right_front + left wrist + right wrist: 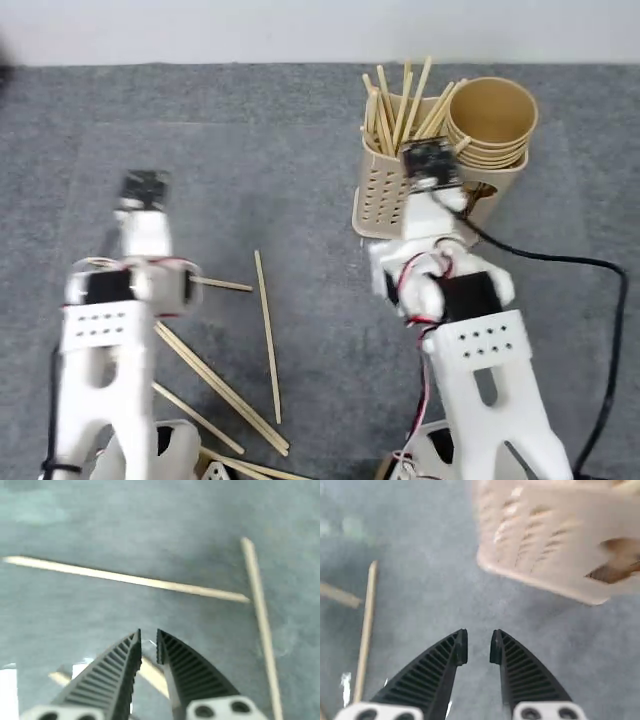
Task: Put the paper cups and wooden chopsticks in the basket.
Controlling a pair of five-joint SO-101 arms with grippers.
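Observation:
The beige slotted basket point(385, 200) stands at the back right and holds several wooden chopsticks point(395, 100) upright and a stack of paper cups point(490, 120). My right gripper point(478, 642) hovers low over the carpet just in front of the basket point(555, 545), shut to a narrow gap with nothing in it. Loose chopsticks lie on the grey carpet: a long one point(267, 335), another long one point(222, 285) and several more point(215, 385) near the left arm's base. My left gripper point(148, 636) is shut and empty, above a chopstick point(125, 577) that meets another chopstick point(260, 615).
Grey carpet point(280, 150) covers the table, with open room at the back left and centre. A black cable point(590, 330) trails along the right side beside the right arm. The right arm's wrist point(402, 244) is close against the basket's front.

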